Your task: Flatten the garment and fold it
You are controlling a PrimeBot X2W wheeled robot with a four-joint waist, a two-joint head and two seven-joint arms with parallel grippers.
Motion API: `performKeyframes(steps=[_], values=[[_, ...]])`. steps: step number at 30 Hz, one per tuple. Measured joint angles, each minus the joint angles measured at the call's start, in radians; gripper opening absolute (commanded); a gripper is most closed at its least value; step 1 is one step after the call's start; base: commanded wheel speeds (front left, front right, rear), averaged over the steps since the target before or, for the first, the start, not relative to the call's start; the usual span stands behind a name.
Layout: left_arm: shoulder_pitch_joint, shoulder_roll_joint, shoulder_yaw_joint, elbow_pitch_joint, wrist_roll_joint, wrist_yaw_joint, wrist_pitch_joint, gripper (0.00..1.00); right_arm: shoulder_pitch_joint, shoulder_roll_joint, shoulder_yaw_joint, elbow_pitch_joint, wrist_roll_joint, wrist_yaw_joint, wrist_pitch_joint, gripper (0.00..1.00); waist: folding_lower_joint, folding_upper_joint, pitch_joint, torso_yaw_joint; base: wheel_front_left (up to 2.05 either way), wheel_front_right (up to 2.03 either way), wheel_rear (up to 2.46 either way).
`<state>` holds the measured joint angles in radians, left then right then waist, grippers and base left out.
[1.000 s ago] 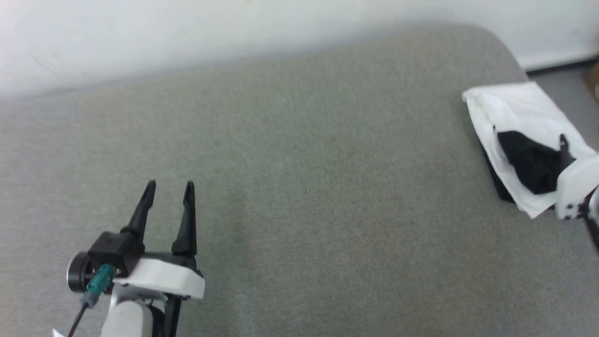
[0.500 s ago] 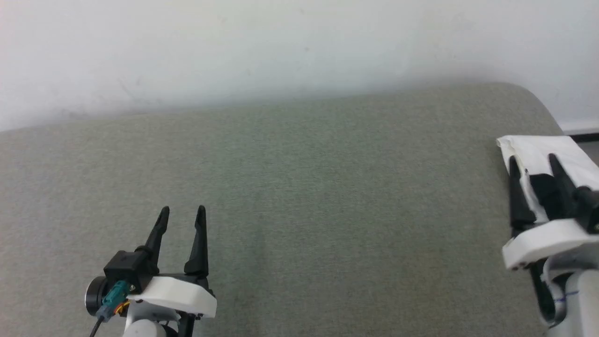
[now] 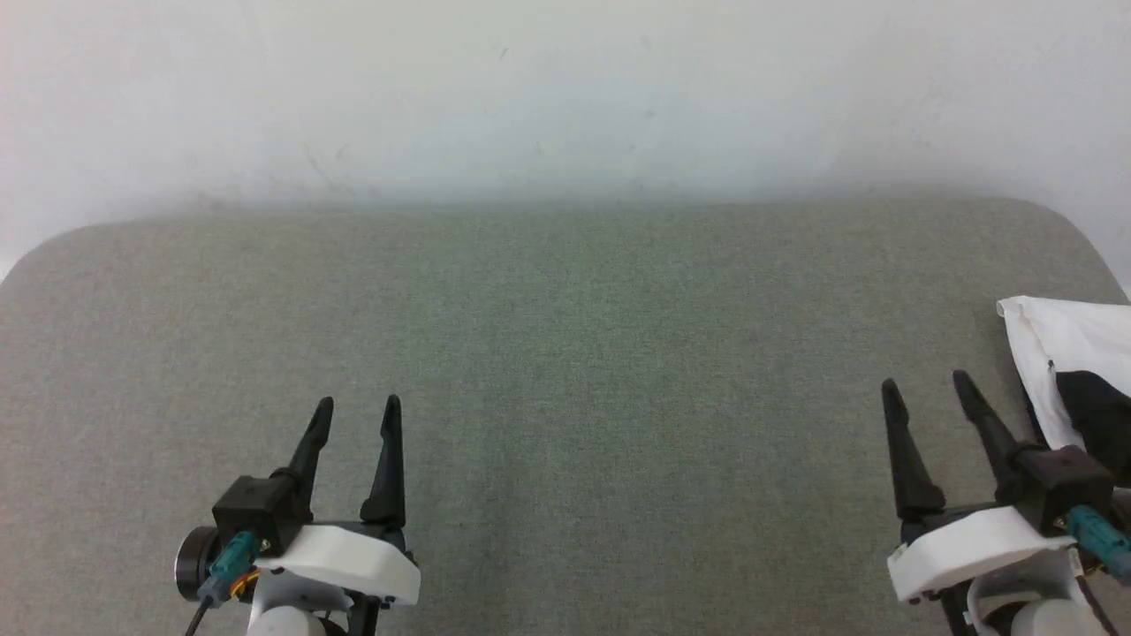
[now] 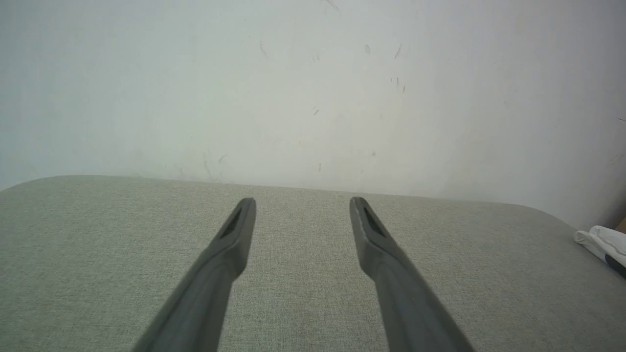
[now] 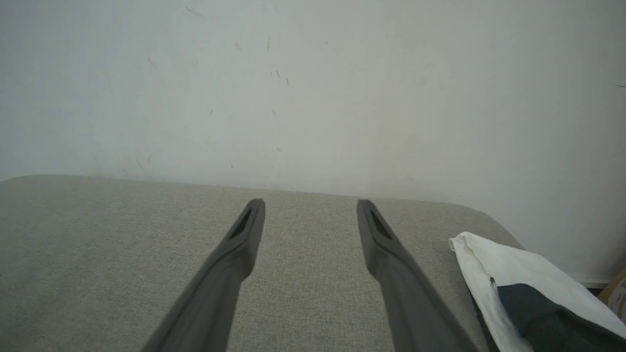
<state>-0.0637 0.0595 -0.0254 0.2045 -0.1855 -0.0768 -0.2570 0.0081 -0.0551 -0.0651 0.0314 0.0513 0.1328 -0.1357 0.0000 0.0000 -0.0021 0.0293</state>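
The garment [image 3: 1069, 371] lies folded at the far right edge of the grey-green padded surface [image 3: 565, 353], white cloth with a black part showing. In the right wrist view the garment [image 5: 518, 278] sits just right of my fingers, and its white corner [image 4: 604, 242] peeks in at the right of the left wrist view. My right gripper [image 3: 926, 389] hovers open a little left of the garment, apart from it, nothing between its fingers. At the lower left my left gripper [image 3: 358, 408] is open and empty, far from the garment.
A pale wall [image 3: 565, 97] rises right behind the padded surface. The surface has rounded far corners [image 3: 1060, 221]. A brown object [image 5: 617, 293] shows past the garment at the right edge of the right wrist view.
The head camera has swung, so the garment slid to the right edge. My right gripper has drawn back off the garment and now stands to its left. The left gripper shifted a little and stayed open.
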Motion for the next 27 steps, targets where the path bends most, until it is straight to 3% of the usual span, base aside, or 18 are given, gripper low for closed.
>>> performKeyframes(steps=[20, 21, 27], values=[[0.006, -0.004, -0.001, 0.008, -0.009, 0.007, 0.000, 1.00, 0.025, 0.001, 0.033, 0.014, 0.044, 0.000, 0.000, 1.00, 0.0001, 0.0000, -0.008, 0.004, 0.00, 0.00, 0.00], [0.006, -0.004, -0.001, 0.010, -0.010, 0.007, 0.001, 0.00, 0.025, 0.001, 0.034, 0.014, 0.047, 0.000, 0.000, 0.00, 0.0000, 0.0000, -0.009, 0.004, 0.00, 0.00, 0.00], [0.005, -0.003, -0.002, 0.009, -0.010, 0.007, 0.002, 0.00, 0.024, 0.000, 0.035, 0.014, 0.047, 0.000, 0.001, 0.00, 0.0001, 0.0000, -0.009, 0.004, 0.00, 0.00, 0.00]])
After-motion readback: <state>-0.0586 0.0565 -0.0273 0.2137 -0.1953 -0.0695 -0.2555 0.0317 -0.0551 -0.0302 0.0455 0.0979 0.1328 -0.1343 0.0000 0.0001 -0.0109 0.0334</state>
